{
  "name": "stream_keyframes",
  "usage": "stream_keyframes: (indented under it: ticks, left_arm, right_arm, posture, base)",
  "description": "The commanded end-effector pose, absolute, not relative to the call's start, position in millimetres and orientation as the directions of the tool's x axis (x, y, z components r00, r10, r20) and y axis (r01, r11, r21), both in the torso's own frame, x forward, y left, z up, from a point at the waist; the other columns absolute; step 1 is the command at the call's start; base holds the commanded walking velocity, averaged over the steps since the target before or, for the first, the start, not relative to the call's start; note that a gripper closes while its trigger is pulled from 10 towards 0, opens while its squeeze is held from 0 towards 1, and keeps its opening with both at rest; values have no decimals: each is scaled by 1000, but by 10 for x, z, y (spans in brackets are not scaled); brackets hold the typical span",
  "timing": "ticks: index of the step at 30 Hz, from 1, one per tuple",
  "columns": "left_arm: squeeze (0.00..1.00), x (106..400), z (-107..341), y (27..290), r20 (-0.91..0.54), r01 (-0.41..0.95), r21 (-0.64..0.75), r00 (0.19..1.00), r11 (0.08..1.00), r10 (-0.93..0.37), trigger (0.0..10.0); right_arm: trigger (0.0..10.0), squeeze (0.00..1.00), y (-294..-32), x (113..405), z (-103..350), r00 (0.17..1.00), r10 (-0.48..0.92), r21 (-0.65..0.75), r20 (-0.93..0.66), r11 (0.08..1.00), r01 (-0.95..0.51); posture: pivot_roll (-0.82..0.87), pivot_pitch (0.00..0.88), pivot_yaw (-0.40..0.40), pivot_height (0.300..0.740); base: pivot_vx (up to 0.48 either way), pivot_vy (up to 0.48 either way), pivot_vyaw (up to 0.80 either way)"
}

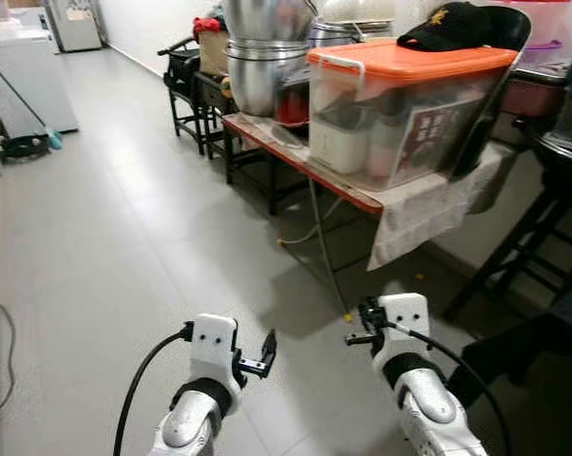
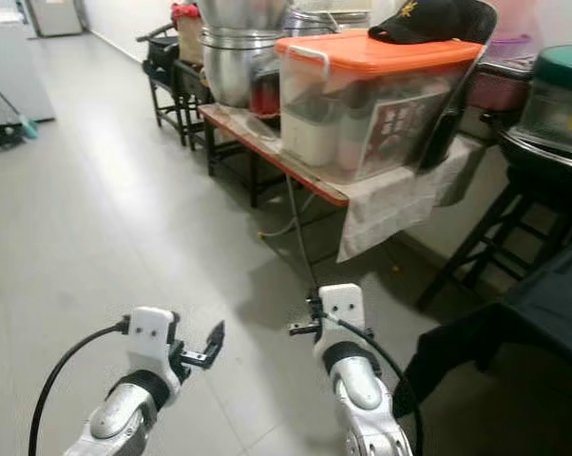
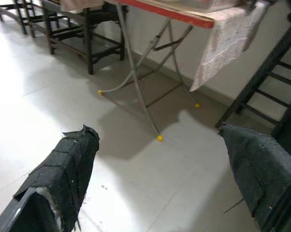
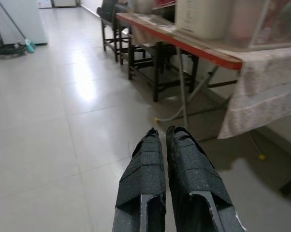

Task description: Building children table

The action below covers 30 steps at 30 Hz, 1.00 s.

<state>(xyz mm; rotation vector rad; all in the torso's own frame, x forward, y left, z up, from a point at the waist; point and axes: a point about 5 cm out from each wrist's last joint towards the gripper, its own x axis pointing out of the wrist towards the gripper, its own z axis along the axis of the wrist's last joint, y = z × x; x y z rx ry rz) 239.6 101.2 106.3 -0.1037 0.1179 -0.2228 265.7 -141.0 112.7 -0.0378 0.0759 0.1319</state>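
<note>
Both arms are held out low over the grey tiled floor (image 1: 124, 247). My left gripper (image 1: 264, 356) is open, its black fingers (image 3: 73, 159) spread wide with nothing between them. My right gripper (image 1: 359, 328) is shut, its two padded fingers (image 4: 145, 164) pressed together and empty. Ahead and to the right stands a folding table (image 1: 295, 157) with a red edge and thin metal legs ending in yellow feet (image 3: 159, 138).
On the folding table are a clear bin with an orange lid (image 1: 409, 104), a black cap (image 1: 448, 24) and stacked metal pots (image 1: 262, 57); a cloth (image 1: 429, 214) hangs off its end. Dark stools (image 1: 186, 85) stand beyond, a black stand (image 1: 543, 228) at right, a white cabinet (image 1: 25, 85) far left.
</note>
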Motion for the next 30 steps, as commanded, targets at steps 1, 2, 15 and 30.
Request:
stream_keyframes:
  ticks: [1, 2, 15, 30]
  left_arm:
    - [0, 2380, 984, 1038, -145, 204, -109, 965, 973, -219, 10000]
    - [0, 2378, 982, 1037, -146, 205, -108, 965, 973, -219, 10000]
    - [0, 2381, 970, 1039, -156, 209, -102, 962, 973, -223, 10000]
    - [0, 2391, 971, 1045, -160, 198, -105, 964, 975, -213, 10000]
  right_arm:
    - [10000, 0, -1376, 2645, 1096, 985, 144, -33, -97, 988, -148]
    - [10000, 0, -1374, 2644, 1093, 985, 145, -32, -98, 988, -149]
    - [10000, 0, -1358, 2639, 1091, 984, 151, -31, -99, 987, -155]
    - [10000, 0, -1352, 2646, 1100, 983, 157, -35, -97, 986, -161]
  posture:
    - [145, 0, -20, 740]
    - [144, 0, -24, 740]
    - [148, 0, -21, 740]
    - [149, 0, -25, 740]
  base:
    - [0, 0, 0]
    - [0, 0, 0]
    - [0, 168, 0]
    - [0, 64, 0]
